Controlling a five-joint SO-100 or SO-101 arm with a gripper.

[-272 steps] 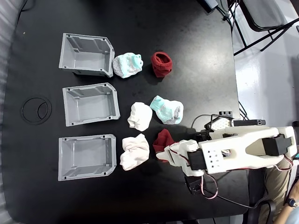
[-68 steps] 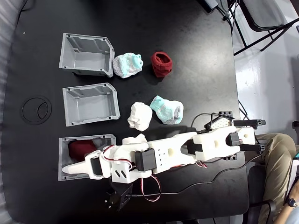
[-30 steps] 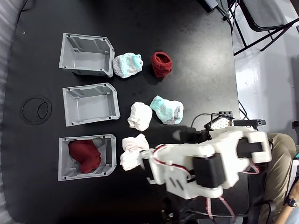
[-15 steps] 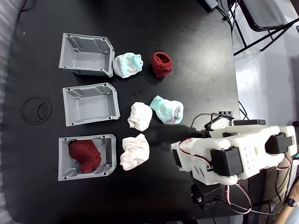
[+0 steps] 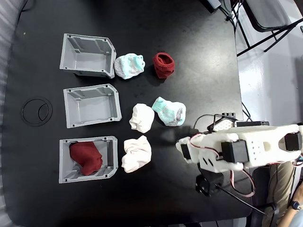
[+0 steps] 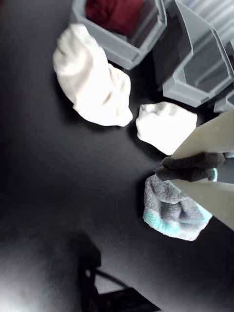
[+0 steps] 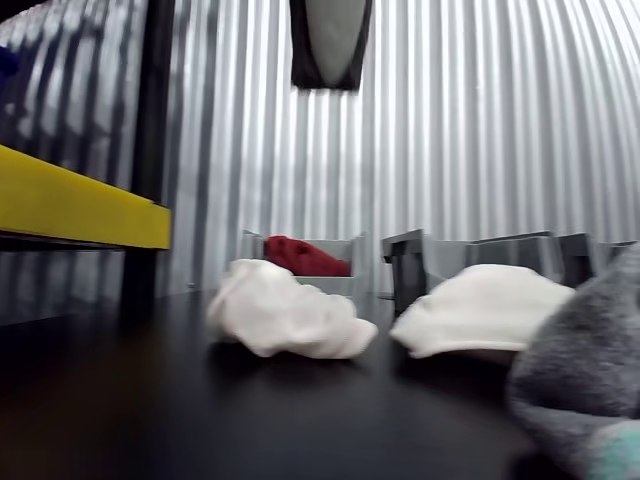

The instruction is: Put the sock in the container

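Note:
The dark red sock point(image 5: 86, 157) lies inside the nearest grey container point(image 5: 62, 163), at the lower left of the fixed view. In the wrist view the sock point(image 6: 114, 12) shows at the top edge within the container's wall point(image 6: 129, 48). The other view shows the sock point(image 7: 305, 257) poking above the container's rim point(image 7: 352, 243). My gripper point(image 5: 182, 148) is drawn back to the right, well apart from the container. Its cream fingers point(image 6: 204, 141) meet at the right edge of the wrist view, and the gripper point(image 6: 168, 173) is shut on nothing.
Two more grey bins point(image 5: 90, 105) point(image 5: 86, 55) stand empty above. Loose on the black table are two white socks point(image 5: 137, 153) point(image 5: 141, 117), two mint-and-white socks point(image 5: 169, 111) point(image 5: 129, 65) and a ring-shaped dark red sock point(image 5: 164, 65). A person's leg point(image 5: 284, 189) is at the right edge.
The sock went from the table beside my gripper into the nearest bin and was let go. Since then the arm has pulled back to the right, past the white sock.

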